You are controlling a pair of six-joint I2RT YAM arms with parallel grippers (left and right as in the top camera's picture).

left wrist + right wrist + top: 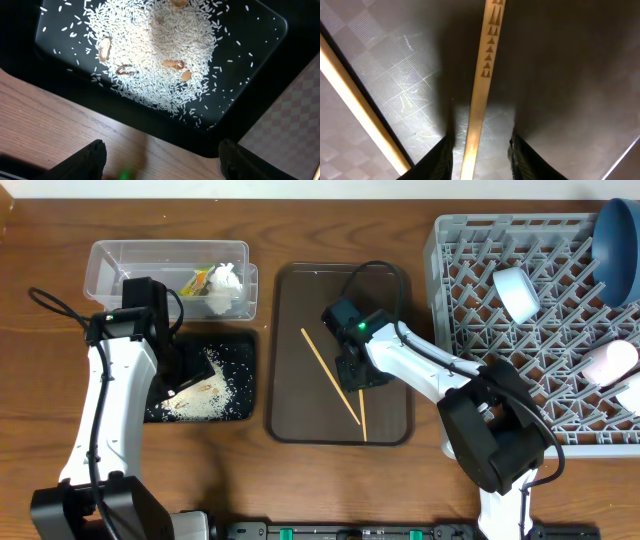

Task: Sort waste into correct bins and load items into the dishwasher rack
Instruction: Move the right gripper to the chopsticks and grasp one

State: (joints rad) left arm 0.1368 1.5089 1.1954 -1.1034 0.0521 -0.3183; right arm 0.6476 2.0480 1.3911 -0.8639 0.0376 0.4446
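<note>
Two wooden chopsticks lie on the brown serving tray (295, 405), one long and diagonal (330, 375), one partly under my right gripper (362, 420). My right gripper (355, 370) (480, 160) is open, low over the tray, its fingers on either side of one chopstick (487, 75) with gaps to it. The other chopstick (355, 100) lies to the left. My left gripper (180, 375) (162, 165) is open and empty at the edge of the black tray (260, 65), which holds rice scraps (160, 45). The clear tub (120, 260) holds the wrapper (200, 280) and tissue (225, 280).
The grey dishwasher rack (470, 240) stands at the right. It holds the dark blue plate (618, 240), a white cup (517, 292), a pinkish cup (610, 362) and the white bowl (630, 395). Bare wood shows in front of the black tray (60, 130).
</note>
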